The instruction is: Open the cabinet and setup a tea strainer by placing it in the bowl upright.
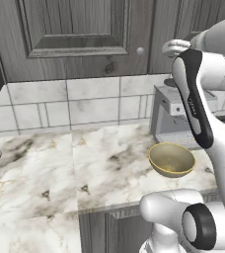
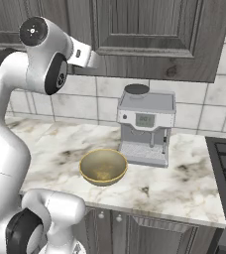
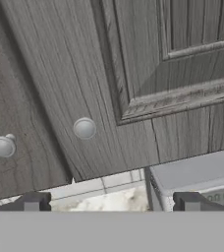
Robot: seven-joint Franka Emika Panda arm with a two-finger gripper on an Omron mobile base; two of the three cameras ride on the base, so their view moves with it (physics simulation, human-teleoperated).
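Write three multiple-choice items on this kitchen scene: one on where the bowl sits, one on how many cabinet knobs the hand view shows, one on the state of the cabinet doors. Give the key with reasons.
1. Where is the bowl?
A. On the marble counter, in front of the coffee machine
B. Inside the cabinet
C. On top of the coffee machine

2. How many round silver knobs show in the hand view?
A. None
B. Two
C. Four

3. In what state are the doors of the cabinet?
A. Both swung wide open
B. Removed
C. Shut

Key: 1 A, the bowl rests on the counter just ahead and to the left of the machine. 2 B, one knob on each door. 3 C, the door fronts lie flush and no interior shows.
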